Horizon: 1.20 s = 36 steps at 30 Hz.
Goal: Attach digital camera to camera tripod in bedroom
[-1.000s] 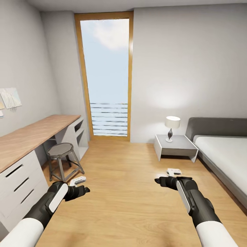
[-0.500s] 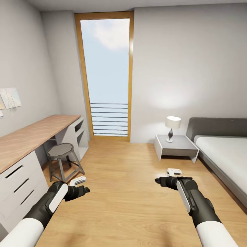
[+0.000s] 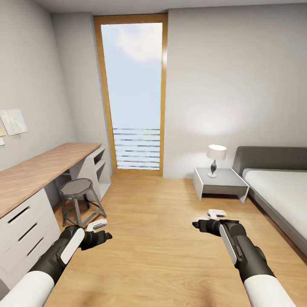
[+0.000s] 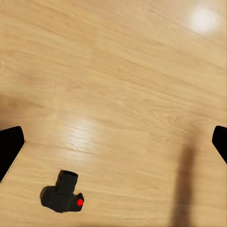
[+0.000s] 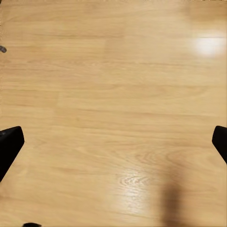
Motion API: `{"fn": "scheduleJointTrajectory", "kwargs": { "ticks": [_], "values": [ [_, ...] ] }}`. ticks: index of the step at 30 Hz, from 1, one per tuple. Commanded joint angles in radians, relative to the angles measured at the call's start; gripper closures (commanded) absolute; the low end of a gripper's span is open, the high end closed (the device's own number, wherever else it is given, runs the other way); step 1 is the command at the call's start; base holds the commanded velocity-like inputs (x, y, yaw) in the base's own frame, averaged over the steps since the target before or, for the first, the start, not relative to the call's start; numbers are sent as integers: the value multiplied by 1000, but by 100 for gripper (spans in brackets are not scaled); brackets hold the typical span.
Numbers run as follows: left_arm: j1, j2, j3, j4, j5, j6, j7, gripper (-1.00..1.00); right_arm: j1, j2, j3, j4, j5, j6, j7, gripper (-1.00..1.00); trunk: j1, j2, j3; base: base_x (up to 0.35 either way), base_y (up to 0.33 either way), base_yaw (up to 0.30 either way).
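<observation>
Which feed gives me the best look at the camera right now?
The left wrist view: the camera lies on the wood floor, whole and unblocked, red dot visible. The right wrist view has just a dark sliver at its edge, too little to identify. The head view gives no usable look.

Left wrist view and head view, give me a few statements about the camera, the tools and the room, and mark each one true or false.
1. The digital camera lies on the wood floor. True.
2. The left tool is shut on the camera. False: its fingers stand wide apart at the picture's edges, with the camera on the floor beyond them.
3. A stool stands by the desk. True.
4. The lamp stands on the desk. False: it stands on the grey nightstand beside the bed.
5. The right tool is open over bare floor. True.
</observation>
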<state>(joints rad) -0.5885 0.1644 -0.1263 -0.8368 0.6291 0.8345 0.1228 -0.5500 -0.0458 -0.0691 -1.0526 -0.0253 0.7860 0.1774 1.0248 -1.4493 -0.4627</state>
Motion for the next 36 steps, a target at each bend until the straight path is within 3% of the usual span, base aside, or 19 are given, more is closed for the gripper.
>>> {"fn": "scheduleJointTrajectory", "kwargs": {
  "ticks": [1, 19, 25, 26, 36],
  "values": [
    [-1, 1, -4, -1, 11, 2, 10, -100, -1, 0, -1, -1, -2, 5, 2, -100, 0, -1, -1, 129, 232, 0],
    [0, -4, -3, -14, 14, 4, 4, -100, -1, 1, -1, -1, -2, 6, 2, -100, 0, -1, -1, 33, 58, 0],
    [0, -30, -3, -15, 12, 4, 9, -100, -1, 1, -1, -1, -2, 6, 2, -100, 0, -1, -1, 1, 2, 0],
    [-1, -52, -3, -15, 5, 5, 14, -100, -1, 1, -1, -1, -2, 6, 2, -100, 0, -1, -1, 0, 0, 0],
    [0, -69, -3, -13, -1, 4, 19, -100, -1, 1, -1, -1, -2, 6, 2, -100, 0, -1, -1, 0, 0, 0]
  ]
}}
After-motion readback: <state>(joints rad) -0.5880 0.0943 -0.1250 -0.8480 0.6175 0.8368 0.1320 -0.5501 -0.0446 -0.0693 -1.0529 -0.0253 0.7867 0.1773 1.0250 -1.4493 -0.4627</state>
